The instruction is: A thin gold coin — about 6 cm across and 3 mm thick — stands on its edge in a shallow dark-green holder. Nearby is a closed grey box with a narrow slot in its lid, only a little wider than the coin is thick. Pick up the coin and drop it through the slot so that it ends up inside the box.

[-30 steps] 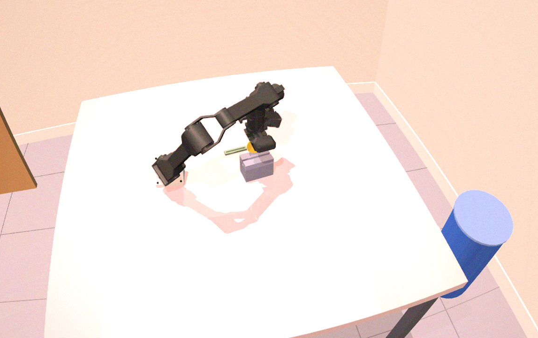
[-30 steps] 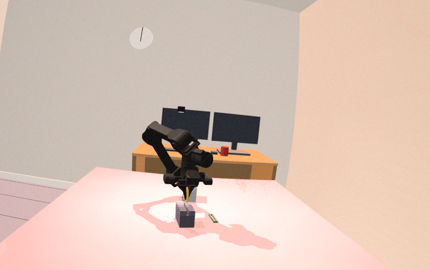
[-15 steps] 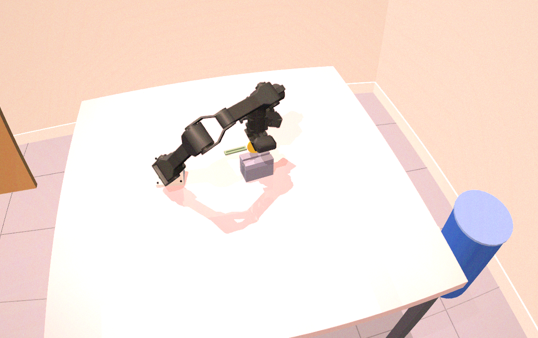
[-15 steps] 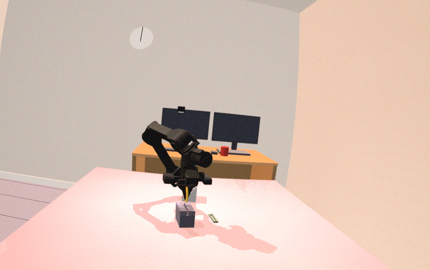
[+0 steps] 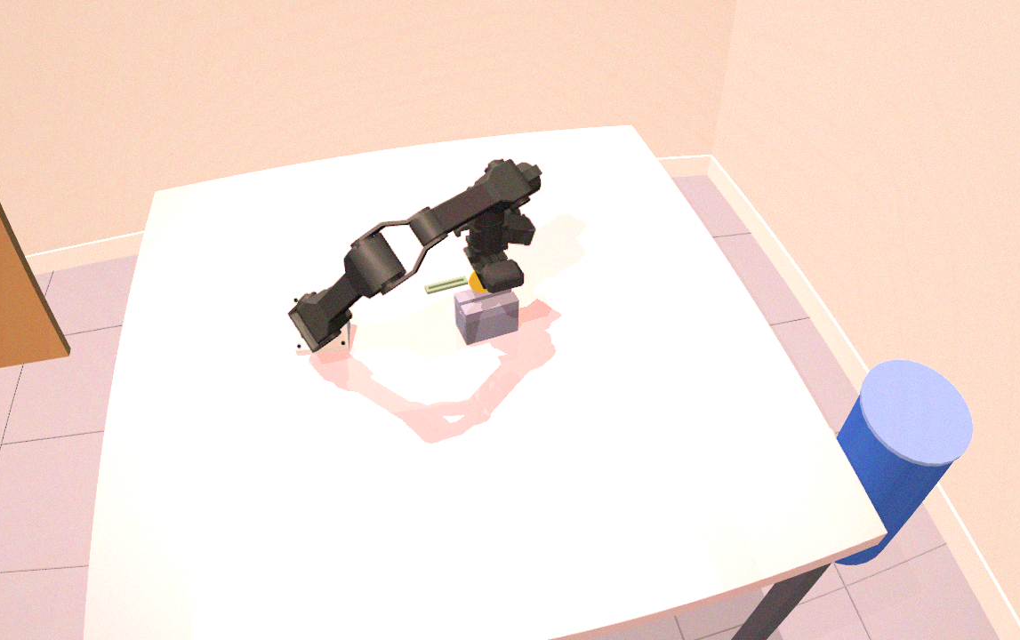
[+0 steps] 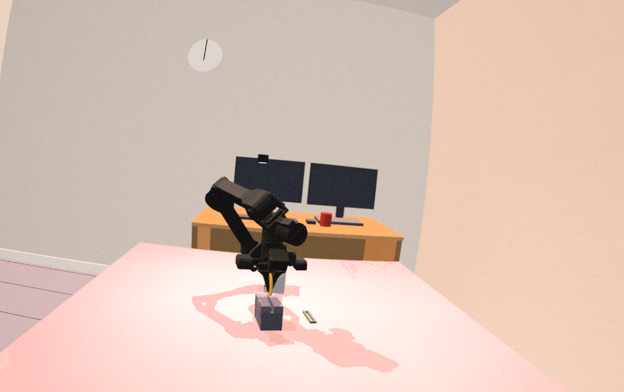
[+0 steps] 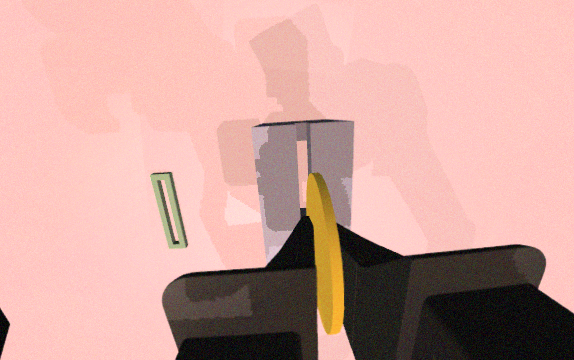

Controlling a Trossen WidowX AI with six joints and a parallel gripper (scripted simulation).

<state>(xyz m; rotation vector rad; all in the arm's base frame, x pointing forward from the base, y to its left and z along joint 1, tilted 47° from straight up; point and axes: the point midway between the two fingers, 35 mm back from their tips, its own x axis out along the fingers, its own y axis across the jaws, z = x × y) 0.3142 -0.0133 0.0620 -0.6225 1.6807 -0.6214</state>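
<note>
My gripper (image 6: 269, 286) (image 7: 311, 223) is shut on the gold coin (image 5: 477, 282) (image 6: 270, 284) (image 7: 328, 260), which stands on edge between the fingertips. The fingertips are hidden in the top view. The coin is above the grey box (image 5: 491, 320) (image 6: 271, 320) (image 7: 279, 175). In the wrist view the box's slot runs nearly along the coin's length, with the coin slightly tilted against it and its far end just right of the slot. The coin's lower edge looks close to the lid; whether they touch I cannot tell. The green holder (image 5: 446, 284) (image 6: 309, 317) (image 7: 179, 232) is empty.
The arm (image 5: 461, 208) (image 6: 238, 228) reaches over the white table (image 5: 418, 540) from its base, behind the box in the exterior view. The holder lies to one side of the box. A blue bin (image 5: 915, 413) stands beyond the table edge. A wooden desk (image 6: 377, 228) is in the background.
</note>
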